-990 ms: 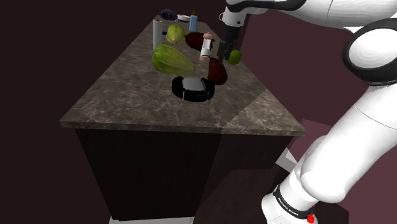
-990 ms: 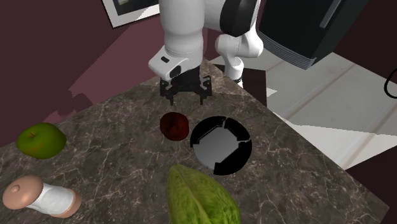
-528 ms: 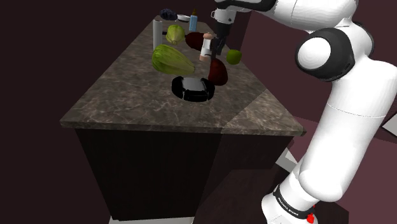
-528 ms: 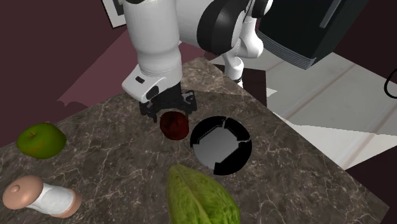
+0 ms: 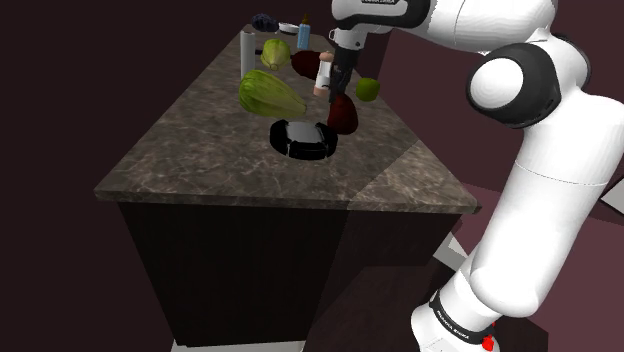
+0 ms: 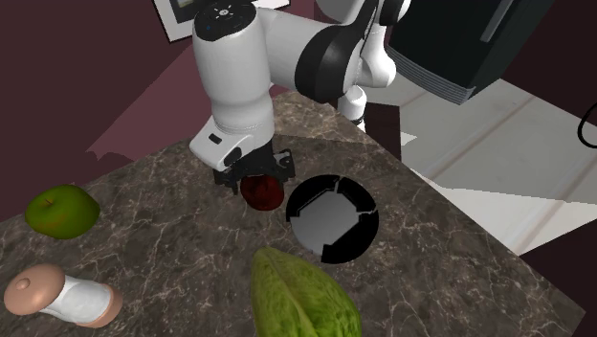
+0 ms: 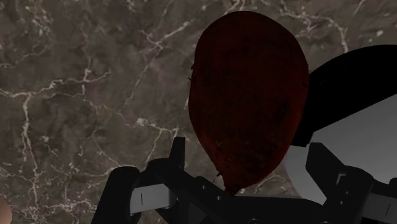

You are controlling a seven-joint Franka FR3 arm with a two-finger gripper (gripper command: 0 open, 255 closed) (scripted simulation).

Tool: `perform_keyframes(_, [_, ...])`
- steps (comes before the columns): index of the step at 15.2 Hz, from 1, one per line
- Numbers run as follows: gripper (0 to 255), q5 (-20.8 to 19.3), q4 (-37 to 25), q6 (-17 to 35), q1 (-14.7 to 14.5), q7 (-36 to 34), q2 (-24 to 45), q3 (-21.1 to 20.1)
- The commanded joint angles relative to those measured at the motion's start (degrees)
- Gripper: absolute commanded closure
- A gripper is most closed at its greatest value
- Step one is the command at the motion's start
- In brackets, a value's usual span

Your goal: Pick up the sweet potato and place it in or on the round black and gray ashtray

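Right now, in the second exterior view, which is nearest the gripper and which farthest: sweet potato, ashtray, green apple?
From the gripper:
1. sweet potato, just below it.
2. ashtray, to the view's right.
3. green apple, far left.

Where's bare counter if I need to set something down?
Bare counter runs from the ashtray to the near edge, and along the shoulder view's left beside the green vegetable. Crowded: the far end, around sweet potato, apple and bottle.

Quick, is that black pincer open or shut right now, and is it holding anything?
Pincer: open, fingers either side of the sweet potato without touching it; holding nothing.
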State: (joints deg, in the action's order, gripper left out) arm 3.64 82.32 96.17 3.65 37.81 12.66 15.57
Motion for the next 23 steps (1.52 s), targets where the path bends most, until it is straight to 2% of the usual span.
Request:
perform_keyframes(1, [0,0.0,0.1,0.1,0.0,0.0,0.0,0.0])
perform_keyframes(6, [0,0.0,0.1,0.1,0.0,0.0,0.0,0.0])
perform_keyframes(7, [255,0.0,0.1,0.1,0.0,0.0,0.0,0.0])
perform_keyframes(16, [255,0.0,0.1,0.1,0.0,0.0,0.0,0.0])
perform_keyframes(23, [255,0.4,-7.5,-6.0,0.5,0.1,1.5,0.1])
